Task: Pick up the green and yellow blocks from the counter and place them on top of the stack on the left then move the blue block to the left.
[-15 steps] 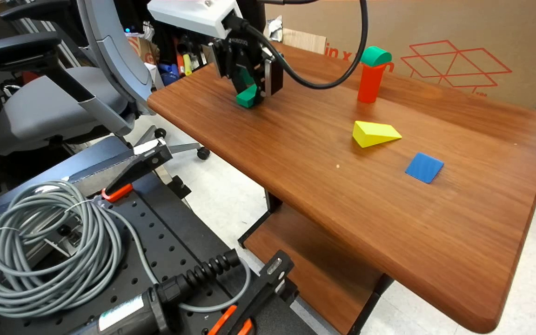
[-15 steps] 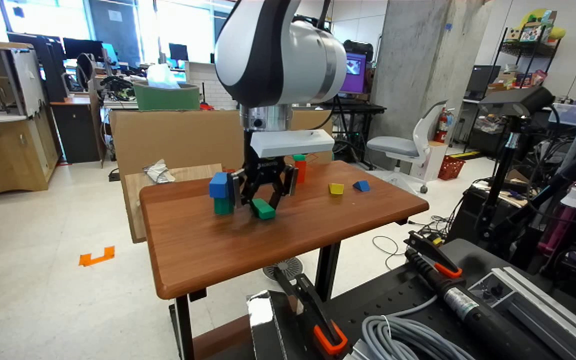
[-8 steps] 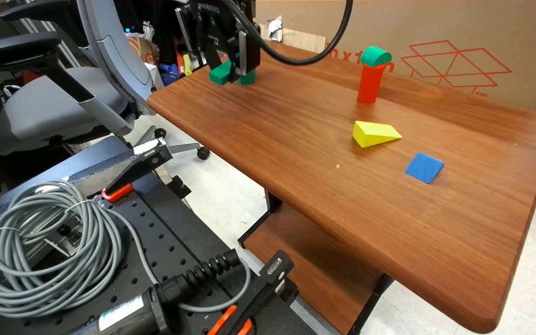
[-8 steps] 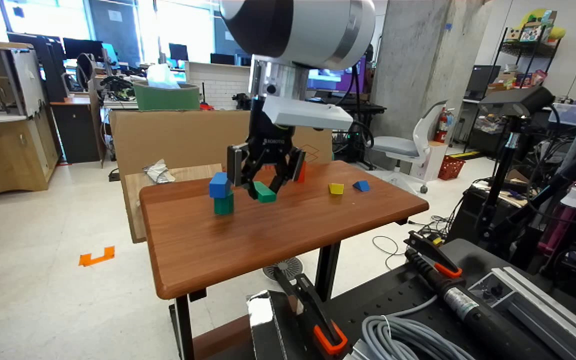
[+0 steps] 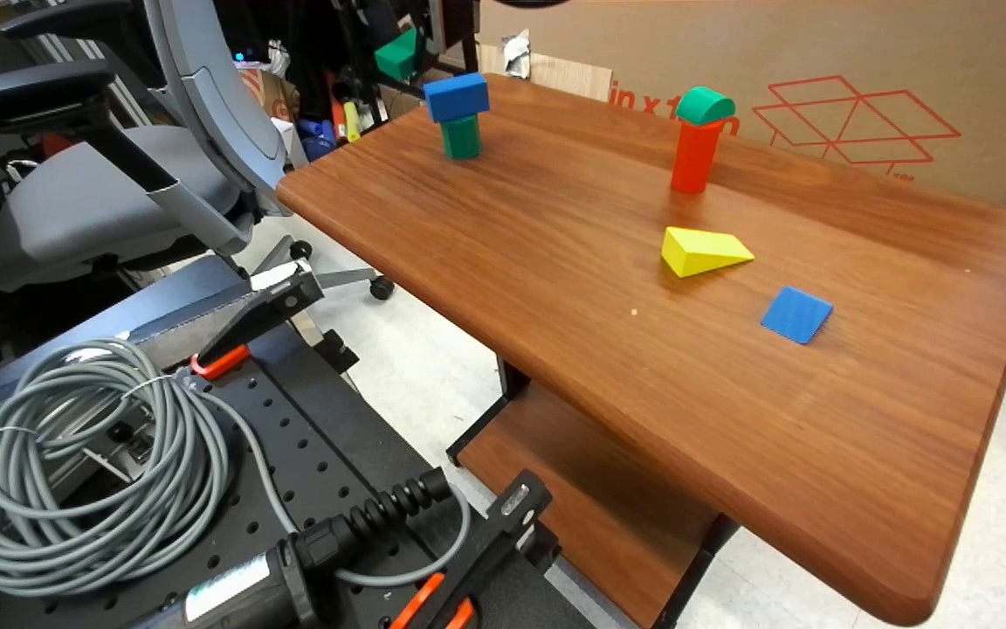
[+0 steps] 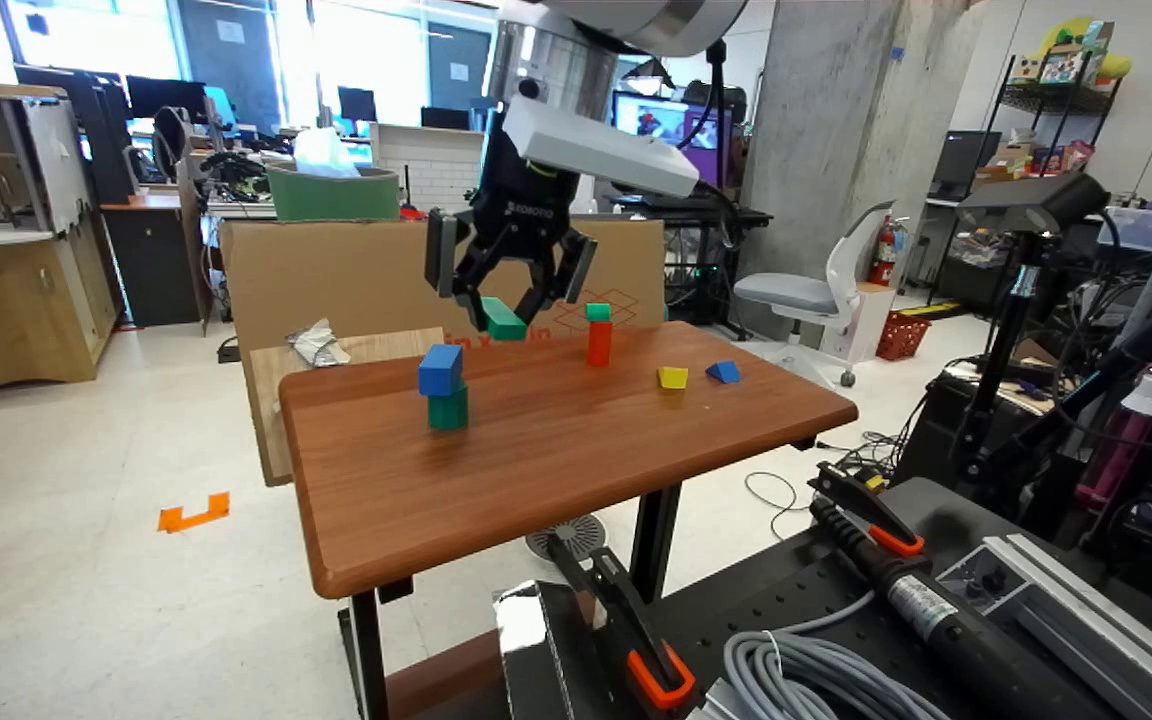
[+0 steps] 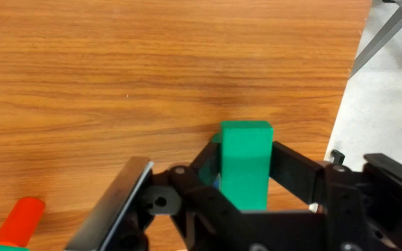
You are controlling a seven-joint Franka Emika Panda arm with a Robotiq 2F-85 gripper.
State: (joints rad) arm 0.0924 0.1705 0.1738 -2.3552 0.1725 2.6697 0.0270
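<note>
Cardboard [image 6: 346, 280] screens the back of my brown wooden table [image 5: 555, 231], and in front of it I have a load in the air: the gripper [image 7: 246, 158] pinches the green block [image 6: 505, 321] from both sides, clear of the table. As I judge it, the green pick is done and the placing is not. I take the target to be the stack [image 5: 460, 112] on the left in both exterior views, a blue brick [image 5: 457, 94] resting on a green cylinder [image 5: 461, 140]; the block hangs higher than it and apart from it. Next on my list would come the yellow wedge [image 5: 702, 252], lying on the table, then the blue wedge [image 5: 797, 314], near the yellow one and well apart from the stack; by the look of it, neither has been dealt with. A red cylinder [image 5: 697, 157] topped with a green half-round [image 5: 706, 106] stands towards the back edge, and I count it as outside the job. Elsewhere the tabletop shows plain grain and a pale fleck [image 5: 634, 312]. Beside it I see a grey chair [image 5: 58, 214], and in the foreground a black bench [image 5: 359, 441] carrying a coil of grey cable [image 5: 193, 454].
</note>
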